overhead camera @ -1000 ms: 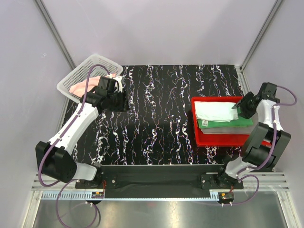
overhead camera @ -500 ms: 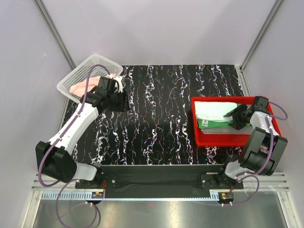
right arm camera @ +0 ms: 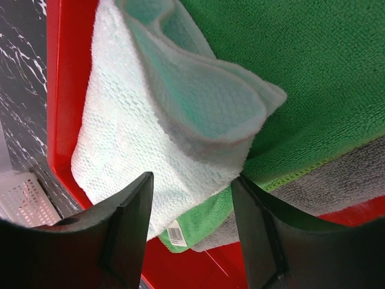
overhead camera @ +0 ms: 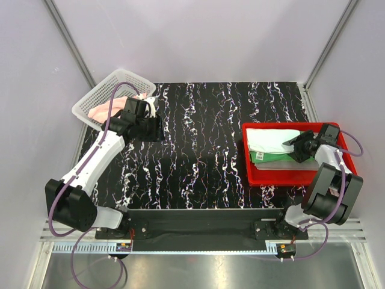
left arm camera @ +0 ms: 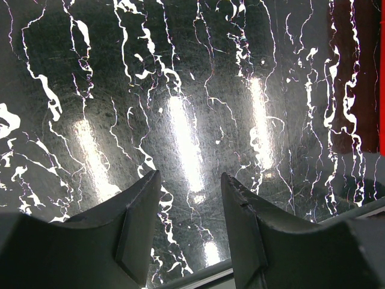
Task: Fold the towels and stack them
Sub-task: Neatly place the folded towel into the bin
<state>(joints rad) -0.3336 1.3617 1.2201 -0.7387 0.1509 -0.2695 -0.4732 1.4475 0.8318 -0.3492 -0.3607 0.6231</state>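
The pale mint-white towel (right arm camera: 150,120) lies folded on top of the stack, directly under and ahead of the right tool (right arm camera: 192,177). Its doubled corner curls up loosely and reaches toward the gap between that tool's two fingers. Beneath it is the green towel (right arm camera: 313,78), spreading out past the tool's right finger, with a small white label (right arm camera: 174,233) at its edge near the tool's left finger. The grey towel (right arm camera: 337,180) is at the bottom, showing as a strip below the green one. All three sit inside the red tray (right arm camera: 66,78), whose wall runs along the far side of the stack from the tool.

The right tool hangs low over the stack with its fingers spread well apart. The folded corner lies just beyond the fingertips, and nothing is pinched between the pads.

The pink towel (overhead camera: 108,108) lies crumpled in the white mesh basket (overhead camera: 96,99), just behind the left tool (left arm camera: 189,177) and its wrist. The left tool points down at the black, white-veined table (overhead camera: 204,138). Its fingers stand apart, only bare table shows between them, and it holds nothing. The red tray is well off to that tool's far side, across the table.
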